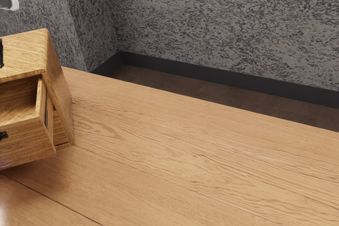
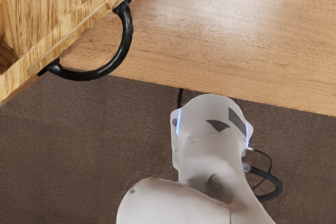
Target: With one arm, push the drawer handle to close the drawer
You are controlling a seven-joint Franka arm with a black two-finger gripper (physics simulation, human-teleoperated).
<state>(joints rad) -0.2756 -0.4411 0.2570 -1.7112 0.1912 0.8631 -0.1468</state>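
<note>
At the exterior view's left edge, a narrow black piece that looks like part of my gripper (image 1: 1, 54) shows against the top of the wooden cabinet (image 1: 26, 54). Below that top, the drawer (image 1: 29, 136) stands pulled out, its inside visible. Its black handle (image 1: 3, 135) is cut off by the same edge. In the wrist view, the curved black handle (image 2: 127, 38) projects from the wooden drawer front (image 2: 79, 30), and no contact with it can be seen.
A pale rounded arm part (image 1: 8, 2) hangs above the cabinet. The wooden table (image 1: 185, 146) stretches to the exterior view's right, with a speckled wall (image 1: 228, 25) behind. The white robot base (image 2: 210, 145) and its cables stand beyond the table edge in the wrist view.
</note>
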